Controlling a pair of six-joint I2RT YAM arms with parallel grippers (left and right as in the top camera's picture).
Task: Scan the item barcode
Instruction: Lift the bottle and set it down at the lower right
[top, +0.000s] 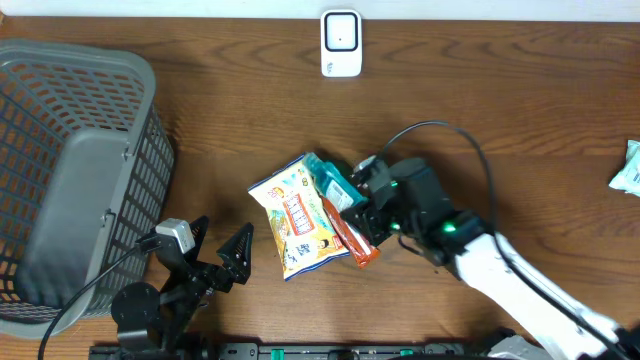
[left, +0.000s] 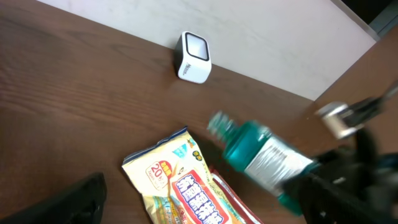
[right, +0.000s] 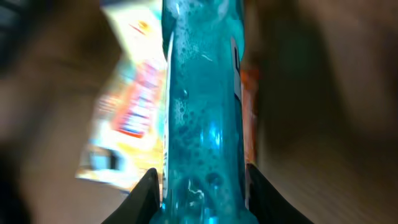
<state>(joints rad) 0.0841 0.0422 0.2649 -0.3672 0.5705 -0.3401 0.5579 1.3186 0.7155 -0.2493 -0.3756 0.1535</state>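
A teal bottle with a white label hangs tilted just above the snack packs, neck pointing up-left. My right gripper is shut on its lower body; in the right wrist view the bottle fills the gap between both black fingers. No barcode can be made out. The white scanner stands at the table's far edge, also in the left wrist view. My left gripper rests open near the front edge, holding nothing.
A yellow snack bag and an orange packet lie under the bottle. A grey mesh basket stands at the left. A pale packet lies at the right edge. The right arm's cable loops over the table.
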